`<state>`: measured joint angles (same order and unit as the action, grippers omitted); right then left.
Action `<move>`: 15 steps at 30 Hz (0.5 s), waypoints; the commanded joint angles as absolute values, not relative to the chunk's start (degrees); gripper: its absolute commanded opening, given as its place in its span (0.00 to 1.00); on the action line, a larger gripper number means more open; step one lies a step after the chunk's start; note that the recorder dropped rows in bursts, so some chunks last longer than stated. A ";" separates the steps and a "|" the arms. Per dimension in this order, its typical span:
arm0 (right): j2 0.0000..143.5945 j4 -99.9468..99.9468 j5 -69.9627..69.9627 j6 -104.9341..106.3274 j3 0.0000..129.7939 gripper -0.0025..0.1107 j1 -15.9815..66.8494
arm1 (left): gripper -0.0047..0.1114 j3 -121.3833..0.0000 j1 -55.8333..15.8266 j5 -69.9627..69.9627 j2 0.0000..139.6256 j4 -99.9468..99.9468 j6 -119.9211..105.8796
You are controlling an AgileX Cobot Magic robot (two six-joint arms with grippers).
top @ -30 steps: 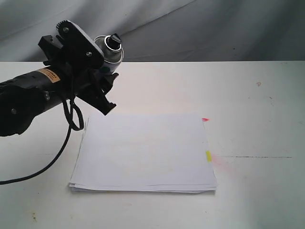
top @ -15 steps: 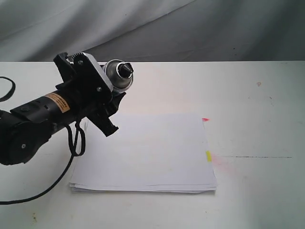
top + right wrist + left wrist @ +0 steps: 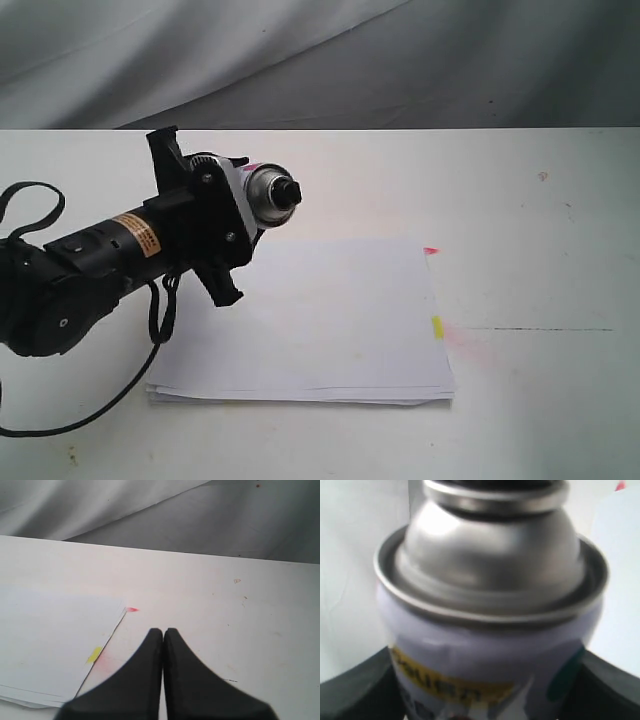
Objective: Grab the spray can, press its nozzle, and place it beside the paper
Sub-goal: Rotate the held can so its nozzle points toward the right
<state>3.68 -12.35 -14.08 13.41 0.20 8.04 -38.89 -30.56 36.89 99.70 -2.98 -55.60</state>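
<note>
My left gripper [image 3: 240, 215] is shut on the spray can [image 3: 268, 193] and holds it in the air, tipped over above the paper's far left corner. Its black nozzle [image 3: 290, 190] points right, toward the camera. Up close in the left wrist view the spray can [image 3: 490, 625] fills the frame, silver dome above a white body, with the dark fingers [image 3: 355, 690] on both sides. The paper [image 3: 305, 320] lies flat on the table with pink and yellow tabs on its right edge. My right gripper [image 3: 163, 632] is shut and empty, near the paper [image 3: 50, 635], out of the exterior view.
A white table [image 3: 530, 220] stretches right of the paper, with a faint pink stain [image 3: 465, 340] beside the tabs. A grey cloth backdrop [image 3: 400, 60] hangs behind the table. The left arm's black cable [image 3: 150, 330] loops down over the table's left side.
The left arm has swung down and to the right with the can, tipping it from nearly upright to lying sideways, nozzle now facing right over the paper's corner.
</note>
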 commanded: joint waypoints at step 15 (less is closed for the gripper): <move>3.56 -12.59 -14.04 13.21 0.00 0.02 7.99 | 0.04 -39.07 -31.60 48.63 99.32 39.45 -83.09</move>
<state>3.68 -12.35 -14.08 13.41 0.20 8.04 -38.89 -30.93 46.42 99.70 34.65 -82.51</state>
